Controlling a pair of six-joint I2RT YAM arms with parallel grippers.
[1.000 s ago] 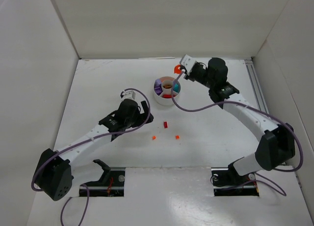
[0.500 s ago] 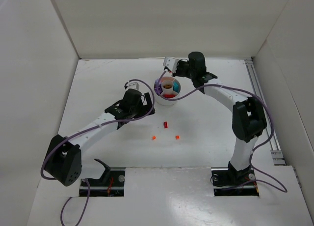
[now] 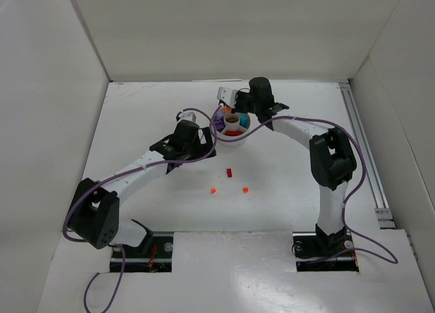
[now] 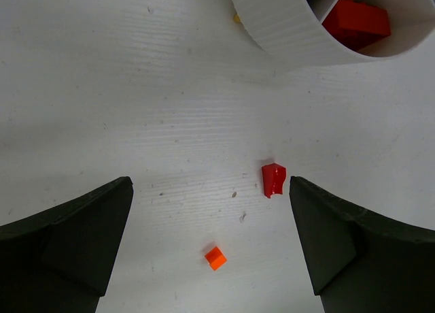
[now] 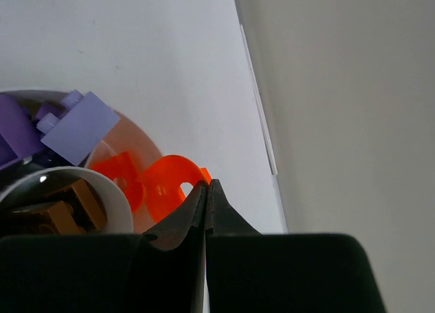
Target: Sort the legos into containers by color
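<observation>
Upper middle of the overhead view: both arms reach in to the dish on the white table (image 3: 136, 109). Left arm (image 3: 136, 170) runs up from the lower left. Right arm (image 3: 326, 150) goes up the right side and bends back toward centre. Round white dish (image 3: 231, 141) sits at upper centre, with a central well and wedges around it.

Left gripper (image 4: 211, 184): jaws spread wide with nothing between them, hanging over bare table just beside the dish's lower-left wall. Right gripper (image 5: 206, 185): clenched, tips over the dish's upper-left rim, pinching the edge of an orange ring piece (image 5: 168, 177). Wrist view is too close to tell whether that piece touches the wedge floor.

Dish contents:
- Purple bricks (image 5: 17, 133) and a lilac plate (image 5: 78, 129) sit together at the left of the right wrist view.
- A second orange piece (image 5: 119, 180) is in the wedge beside the held one.
- Brown bricks (image 5: 68, 207) are in the central well.
- A red brick (image 4: 357, 20) is in the wedge at the near wall.
- Teal pieces (image 3: 243, 120) are in the right wedge.

Loose on the table, below the dish in the overhead view: red piece (image 3: 230, 171) is nearest the dish. One orange cube (image 3: 213, 190) is lower left of it and the other orange cube (image 3: 245, 189) lower right, the two apart from each other. Left wrist view shows the red piece mid-frame and one cube below it.
</observation>
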